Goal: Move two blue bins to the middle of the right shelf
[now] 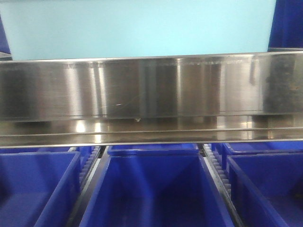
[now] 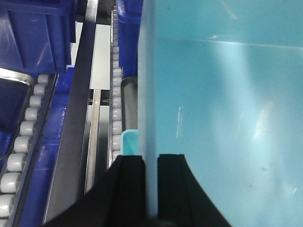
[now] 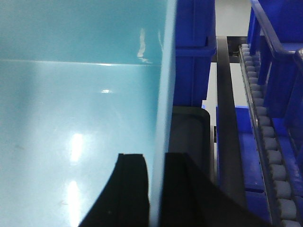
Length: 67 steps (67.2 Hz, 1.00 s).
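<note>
A pale cyan-blue bin (image 1: pixel 142 28) fills the top of the front view, just above the shiny steel rail of the right shelf middle (image 1: pixel 151 87). My left gripper (image 2: pixel 150 158) is shut on the bin's left wall (image 2: pixel 222 104), one black finger on each side. Just outside that wall a second pale cyan corner (image 2: pixel 130 143) peeks out; I cannot tell whether it is a second bin. On the other side my right gripper (image 3: pixel 156 156) is shut on the right wall of the bin (image 3: pixel 75 94) in the same way.
Dark blue bins (image 1: pixel 151 189) (image 1: pixel 33 189) (image 1: pixel 270 184) stand on the level under the rail. Roller tracks (image 2: pixel 116 94) (image 3: pixel 265 142) and dark rack rails run alongside the pale bin, with more dark blue bins (image 2: pixel 38 33) (image 3: pixel 194 47) close on both sides.
</note>
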Available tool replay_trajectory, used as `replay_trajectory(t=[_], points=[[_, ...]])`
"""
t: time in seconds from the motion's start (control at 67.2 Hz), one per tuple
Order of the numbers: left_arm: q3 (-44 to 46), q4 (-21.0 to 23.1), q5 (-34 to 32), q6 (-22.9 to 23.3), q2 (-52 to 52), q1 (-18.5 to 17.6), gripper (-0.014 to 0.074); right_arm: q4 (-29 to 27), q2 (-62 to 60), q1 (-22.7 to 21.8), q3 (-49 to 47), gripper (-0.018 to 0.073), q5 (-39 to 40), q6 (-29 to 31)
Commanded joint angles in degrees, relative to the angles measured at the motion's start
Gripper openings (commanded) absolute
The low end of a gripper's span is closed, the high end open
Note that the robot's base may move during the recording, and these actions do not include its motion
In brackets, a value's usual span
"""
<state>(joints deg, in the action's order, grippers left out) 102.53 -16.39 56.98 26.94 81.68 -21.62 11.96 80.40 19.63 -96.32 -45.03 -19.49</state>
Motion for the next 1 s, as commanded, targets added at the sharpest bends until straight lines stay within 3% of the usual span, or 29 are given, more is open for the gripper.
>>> replay_trajectory(t=[0.0,0.982], points=[[0.62,-2.33,-1.56,0.37,-0.73,0.31,-0.0111,1.60,-1.08,-0.27,-0.79,-0.0167,2.08,0.57],[0.62,-2.46,-1.56,0.37,-0.73,0.31,-0.0111,1.60,-1.08,-0.27,-0.79,-0.0167,2.08,0.57]])
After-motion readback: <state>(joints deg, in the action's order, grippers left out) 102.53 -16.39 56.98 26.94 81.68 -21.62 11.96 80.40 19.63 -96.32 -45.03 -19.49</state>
